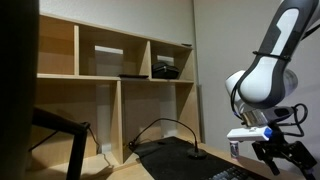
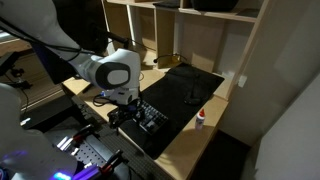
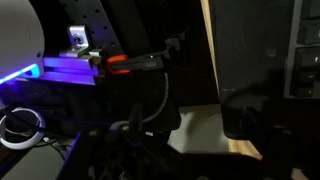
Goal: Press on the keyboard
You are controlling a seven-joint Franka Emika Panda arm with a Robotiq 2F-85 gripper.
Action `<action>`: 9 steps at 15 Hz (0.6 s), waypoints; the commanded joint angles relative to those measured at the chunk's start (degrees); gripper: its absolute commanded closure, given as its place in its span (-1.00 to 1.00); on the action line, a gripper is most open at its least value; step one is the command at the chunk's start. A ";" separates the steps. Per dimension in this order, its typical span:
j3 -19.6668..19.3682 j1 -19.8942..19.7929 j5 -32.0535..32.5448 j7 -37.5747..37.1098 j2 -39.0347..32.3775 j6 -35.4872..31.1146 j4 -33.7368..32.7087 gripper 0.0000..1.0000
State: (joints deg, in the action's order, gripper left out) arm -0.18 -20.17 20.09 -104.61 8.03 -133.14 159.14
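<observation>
The keyboard is laid on the near part of a wooden desk, on the edge of a large black mat. The gripper is held low at the keyboard's left end. Its jaws are open. A small bottle is stood to the right.

- A dim office or lab workroom (the pictures do not settle which).
- Light wooden cubby shelving stands against a plain wall and holds dark devices.
- A wooden bench carries a black mat and a keyboard.
- Blue-lit electronics and loose cables sit close by.
</observation>
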 commanded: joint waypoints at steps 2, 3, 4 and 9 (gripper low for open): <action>-2.45 3.61 0.35 -3.07 -5.26 -3.33 -0.62 -1.00; -2.66 4.26 0.55 -4.33 -6.84 -5.10 -0.71 -1.00; -2.97 4.96 0.27 -5.34 -8.40 -7.07 -0.92 -1.00; -6.06 8.63 2.93 -14.80 -14.88 -18.21 -2.58 -1.00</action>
State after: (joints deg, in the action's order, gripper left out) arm -3.45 -13.87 20.69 -114.58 -2.35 -145.94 158.63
